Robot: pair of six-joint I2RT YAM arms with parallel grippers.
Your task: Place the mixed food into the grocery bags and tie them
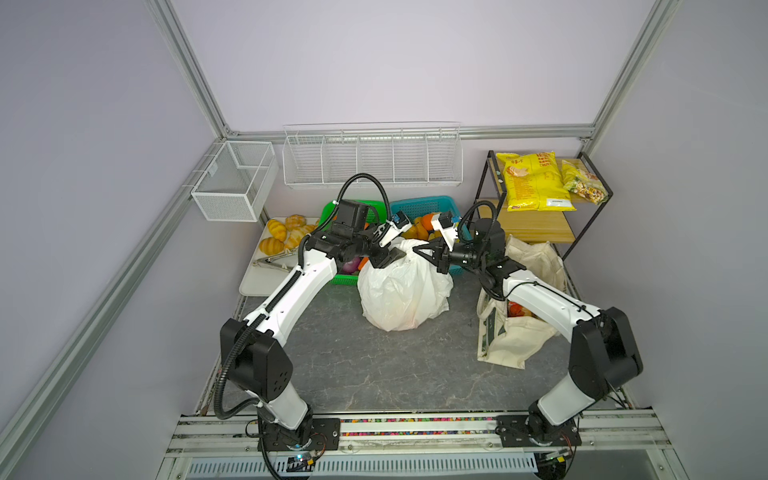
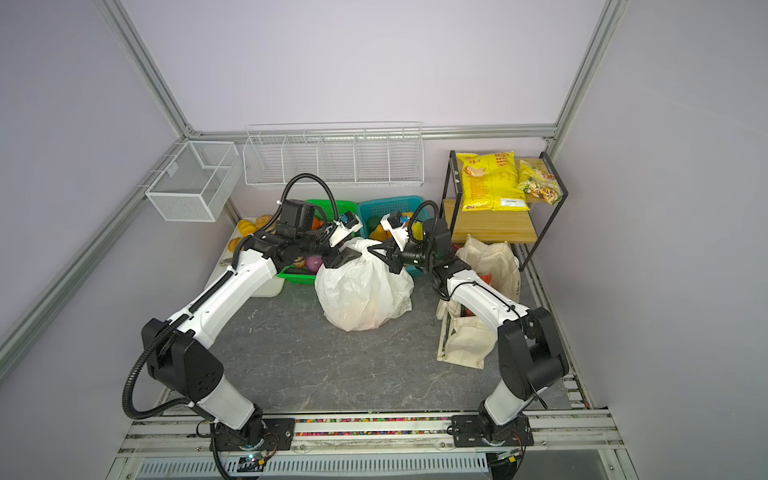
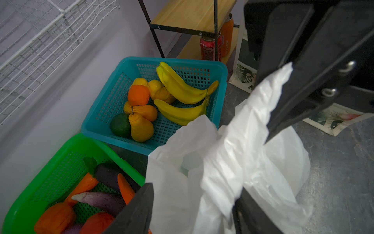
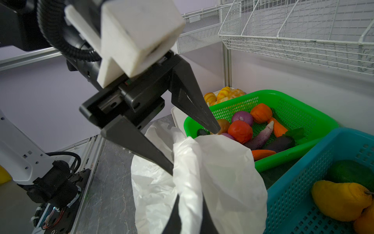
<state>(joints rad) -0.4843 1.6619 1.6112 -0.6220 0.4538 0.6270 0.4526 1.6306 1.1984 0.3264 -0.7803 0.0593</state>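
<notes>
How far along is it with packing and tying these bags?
Done: thin white plastic bag bulges full; cream canvas tote holds red-orange items. In hand: right gripper pinches a bag handle, left gripper open beside it. Remaining: no finished knot visible on either bag.

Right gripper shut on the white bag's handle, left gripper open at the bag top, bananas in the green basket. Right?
One error: the bananas lie in the teal basket, not the green basket, which holds vegetables; the left wrist view shows it. The rest stands: right gripper shut on the white plastic bag's handle, left gripper open at the bag top.
</notes>
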